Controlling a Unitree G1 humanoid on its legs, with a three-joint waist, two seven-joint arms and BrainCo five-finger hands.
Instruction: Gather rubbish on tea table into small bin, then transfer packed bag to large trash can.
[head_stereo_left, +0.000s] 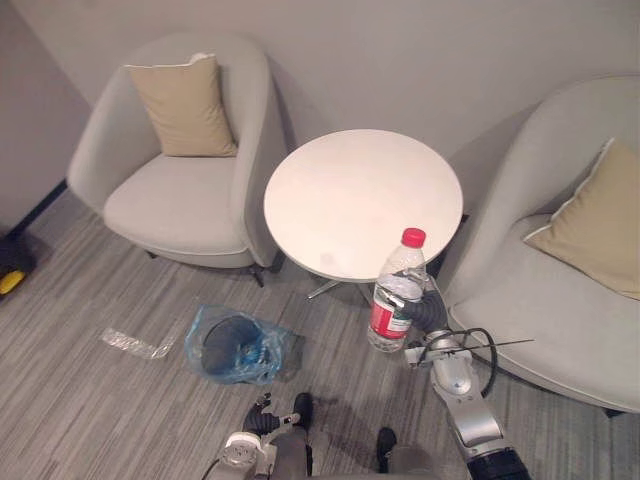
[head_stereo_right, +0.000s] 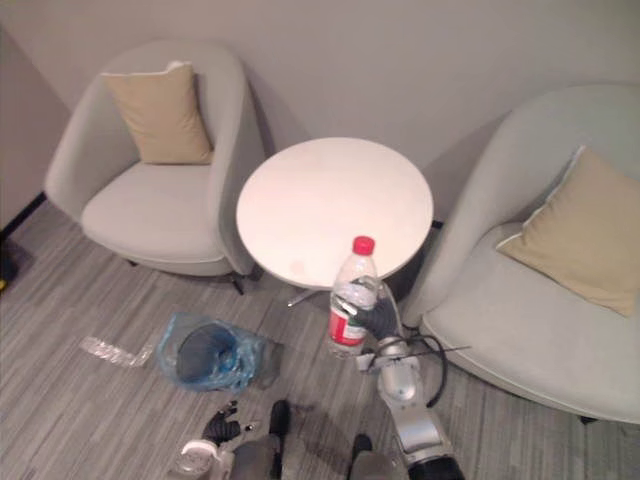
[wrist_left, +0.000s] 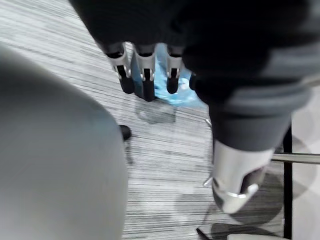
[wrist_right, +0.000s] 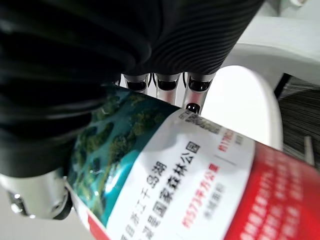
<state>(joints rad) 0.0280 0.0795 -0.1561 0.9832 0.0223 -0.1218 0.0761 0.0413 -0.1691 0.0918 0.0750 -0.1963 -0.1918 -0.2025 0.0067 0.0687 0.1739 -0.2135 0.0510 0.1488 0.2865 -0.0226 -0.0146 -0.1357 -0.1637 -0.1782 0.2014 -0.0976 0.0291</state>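
A clear plastic bottle (head_stereo_left: 397, 290) with a red cap and a red label stands upright in my right hand (head_stereo_left: 427, 312), whose fingers (wrist_right: 166, 82) curl round its body. It hangs in the air just in front of the near edge of the round white tea table (head_stereo_left: 360, 195), whose top is bare. A small dark bin lined with a blue bag (head_stereo_left: 232, 345) sits on the floor to the lower left of the table. My left hand (head_stereo_left: 262, 425) hangs low near the floor, its fingers (wrist_left: 145, 75) straight and holding nothing, a little short of the blue bag (wrist_left: 172, 92).
A clear plastic wrapper (head_stereo_left: 135, 343) lies on the grey carpet left of the bin. A grey armchair (head_stereo_left: 180, 200) with a tan cushion stands left of the table. Another armchair (head_stereo_left: 560, 310) stands close on the right, beside my right arm.
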